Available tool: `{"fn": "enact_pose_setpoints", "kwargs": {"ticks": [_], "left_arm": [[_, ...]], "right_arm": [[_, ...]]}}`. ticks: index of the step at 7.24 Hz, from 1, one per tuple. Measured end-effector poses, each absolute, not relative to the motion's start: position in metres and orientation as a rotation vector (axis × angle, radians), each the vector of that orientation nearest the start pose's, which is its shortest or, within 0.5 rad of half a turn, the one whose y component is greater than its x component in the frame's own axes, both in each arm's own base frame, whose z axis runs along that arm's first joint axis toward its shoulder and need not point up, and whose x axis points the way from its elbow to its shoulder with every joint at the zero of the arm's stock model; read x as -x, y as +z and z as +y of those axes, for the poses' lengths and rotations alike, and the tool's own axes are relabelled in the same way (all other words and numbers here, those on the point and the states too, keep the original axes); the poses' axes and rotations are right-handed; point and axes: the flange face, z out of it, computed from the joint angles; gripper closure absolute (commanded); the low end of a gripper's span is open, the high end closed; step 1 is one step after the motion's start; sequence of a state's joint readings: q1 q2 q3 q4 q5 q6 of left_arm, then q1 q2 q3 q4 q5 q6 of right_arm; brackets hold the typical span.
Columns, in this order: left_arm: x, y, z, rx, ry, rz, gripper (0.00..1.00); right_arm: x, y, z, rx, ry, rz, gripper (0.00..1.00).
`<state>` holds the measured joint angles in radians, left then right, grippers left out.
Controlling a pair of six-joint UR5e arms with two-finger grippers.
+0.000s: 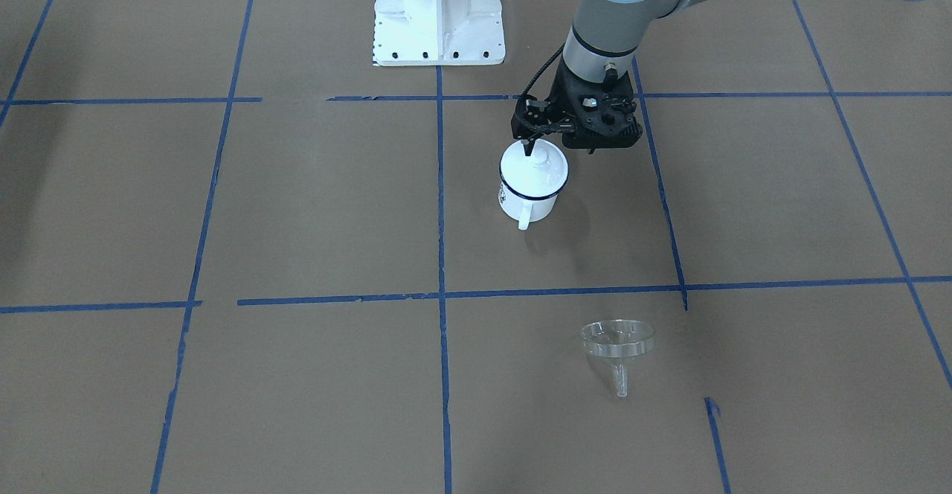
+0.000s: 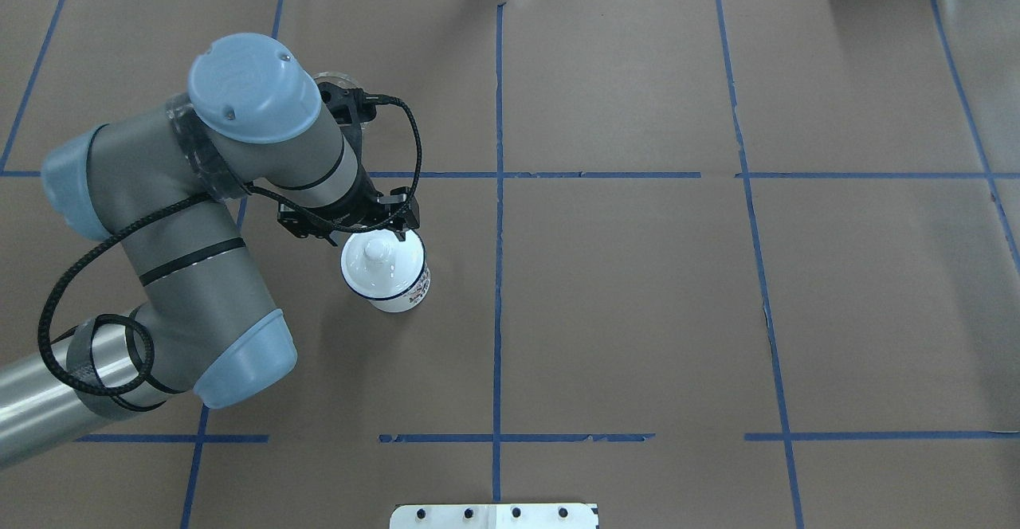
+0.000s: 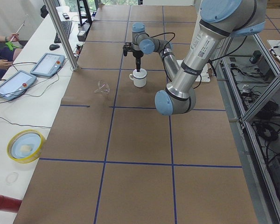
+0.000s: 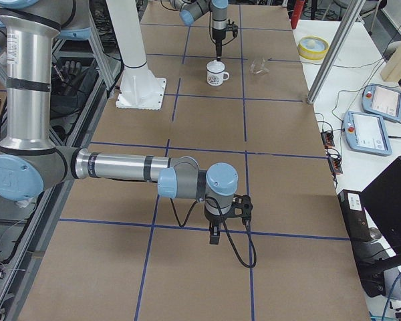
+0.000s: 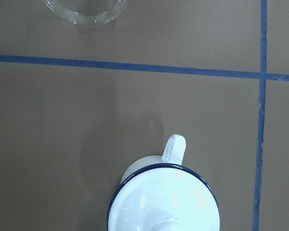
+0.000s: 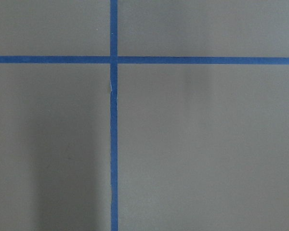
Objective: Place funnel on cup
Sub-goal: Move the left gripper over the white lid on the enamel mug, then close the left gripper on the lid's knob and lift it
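Note:
The cup [image 1: 529, 198] is a white enamel mug with a dark blue rim. It stands upright on the brown table and a round white knobbed lid [image 1: 534, 168] covers it. My left gripper [image 1: 561, 150] hangs just above the lid, over the knob. Its fingers look spread and hold nothing. The left wrist view shows the lid [image 5: 164, 197] and the cup's handle [image 5: 175, 148] below me. The clear funnel [image 1: 617, 339] lies on the table beyond the cup, apart from it. My right gripper [image 4: 214, 237] points down over bare table far away; I cannot tell whether it is open.
The white robot base [image 1: 439, 10] stands behind the cup. A yellow bowl [image 3: 25, 145] and control pendants [image 3: 46, 64] sit on the side bench past the table's far edge. Blue tape lines cross the brown cover.

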<state>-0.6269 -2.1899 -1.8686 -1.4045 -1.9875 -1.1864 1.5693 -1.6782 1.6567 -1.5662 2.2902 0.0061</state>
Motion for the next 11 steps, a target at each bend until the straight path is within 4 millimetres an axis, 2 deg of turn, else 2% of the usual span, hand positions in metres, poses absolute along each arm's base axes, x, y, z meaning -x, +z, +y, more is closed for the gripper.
{"fn": "enact_pose_setpoints", "kwargs": {"ticks": [3, 6, 7, 9, 10, 11], "left_arm": [[-0.4613, 0.2020, -0.4352, 0.005, -0.069, 0.829, 0.40], [-0.4629, 0.2049, -0.4355, 0.006, -0.070, 0.827, 0.45], [-0.4628, 0.2053, -0.4356, 0.007, -0.070, 0.827, 0.57], [-0.4622, 0.2038, -0.4350, 0.006, -0.070, 0.829, 0.95], [-0.4615, 0.2019, -0.4343, 0.004, -0.069, 0.833, 1.00], [-0.4599, 0.1991, -0.4334, 0.000, -0.068, 0.839, 1.00]], "right_arm": [[-0.0670, 0.6701, -0.4451, 0.019, 0.010, -0.719, 0.00], [-0.0670, 0.6701, -0.4451, 0.019, 0.010, -0.719, 0.00], [-0.0670, 0.6701, -0.4451, 0.019, 0.010, -0.719, 0.00], [-0.0670, 0.6701, -0.4451, 0.019, 0.010, -0.719, 0.00], [-0.0670, 0.6701, -0.4451, 0.019, 0.010, -0.719, 0.00], [-0.0670, 0.6701, -0.4451, 0.019, 0.010, -0.719, 0.00]]}}
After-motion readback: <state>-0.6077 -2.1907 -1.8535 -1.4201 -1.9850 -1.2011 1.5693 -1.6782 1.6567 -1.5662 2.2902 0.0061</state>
